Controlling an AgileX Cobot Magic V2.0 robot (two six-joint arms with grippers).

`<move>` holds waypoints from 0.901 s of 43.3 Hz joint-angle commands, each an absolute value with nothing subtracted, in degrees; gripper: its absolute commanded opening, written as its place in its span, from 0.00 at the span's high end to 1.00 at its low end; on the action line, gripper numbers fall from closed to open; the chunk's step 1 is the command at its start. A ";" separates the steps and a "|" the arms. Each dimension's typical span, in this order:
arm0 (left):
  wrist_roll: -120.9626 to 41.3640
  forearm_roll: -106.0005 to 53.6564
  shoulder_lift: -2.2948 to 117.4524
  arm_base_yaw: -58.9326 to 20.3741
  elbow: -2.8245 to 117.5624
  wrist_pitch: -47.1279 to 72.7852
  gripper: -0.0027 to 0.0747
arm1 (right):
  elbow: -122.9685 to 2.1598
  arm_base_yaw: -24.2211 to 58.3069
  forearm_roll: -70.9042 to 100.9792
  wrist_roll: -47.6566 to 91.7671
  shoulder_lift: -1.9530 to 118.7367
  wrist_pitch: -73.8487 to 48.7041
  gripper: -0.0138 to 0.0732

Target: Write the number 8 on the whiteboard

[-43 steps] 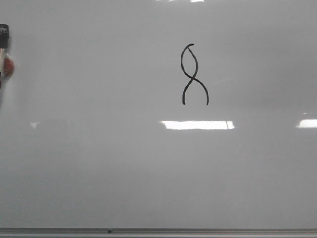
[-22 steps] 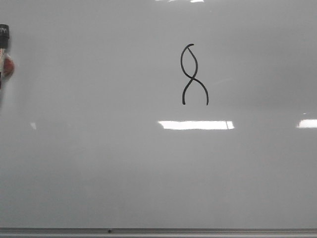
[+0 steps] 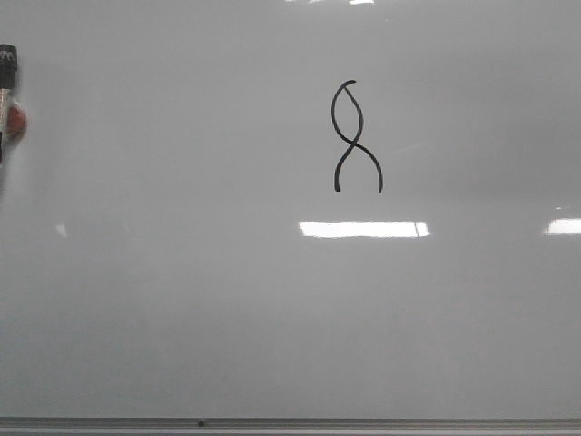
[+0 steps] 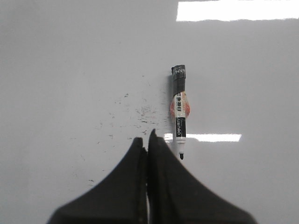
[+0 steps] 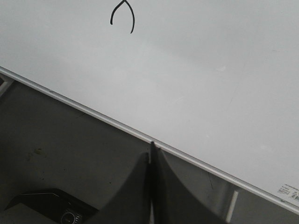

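the number 8 point(image 3: 355, 136) sits upper centre-right of the front frame on the whiteboard point(image 3: 182, 318), thin black line, narrow closed top loop, lines cross, bottom loop not closed, two legs end apart. in the right wrist view only the open legs of the 8 point(image 5: 122, 16) show at the top edge. i'd judge the figure drawn but not finished, since the bottom gap reads more like a ribbon than an 8.

the marker point(image 4: 179, 111) lies flat on the board, uncapped, tip pointing toward my left claw point(image 4: 148, 140), cap end away. in the front view the marker point(image 3: 8, 91) is just a sliver at the far left edge, well apart from the 8. it looks set down off to the side so it stays clear of the drawing.

my left claw is closed, fingers point(image 4: 131, 177) pressed together with nothing between them, hovering just beside the marker tip, not touching it as far as i can tell. small dark smudges point(image 4: 140, 112) on the board next to the marker.

my right claw point(image 5: 151, 158) is also closed and empty, parked over the grey edge strip point(image 5: 93, 115) of the board at its lower side, off the writing area, over the dark tabletop point(image 5: 56, 154). likely held there to keep out of the way.
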State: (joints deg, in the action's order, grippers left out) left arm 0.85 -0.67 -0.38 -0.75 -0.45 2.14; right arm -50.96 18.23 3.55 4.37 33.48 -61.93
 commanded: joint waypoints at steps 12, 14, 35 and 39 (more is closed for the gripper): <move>0.98 -1.20 -1.06 -0.77 -1.13 -3.14 0.99 | -52.09 17.78 3.20 4.69 33.75 -58.28 0.97; 0.98 -1.20 -1.06 -0.77 -1.13 -3.14 0.99 | -52.09 17.78 3.20 4.69 33.75 -58.28 0.97; 0.98 -1.20 -1.06 -0.77 -1.13 -3.14 0.99 | -29.30 0.33 3.11 4.69 14.46 -29.86 0.97; 0.98 -1.20 -1.06 -0.77 -1.13 -3.14 0.99 | -22.47 -2.20 3.11 4.69 9.47 -23.57 0.97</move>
State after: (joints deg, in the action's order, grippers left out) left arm 0.85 -0.67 -0.38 -0.75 -0.45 2.14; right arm -26.22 0.04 3.50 4.37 12.63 -34.09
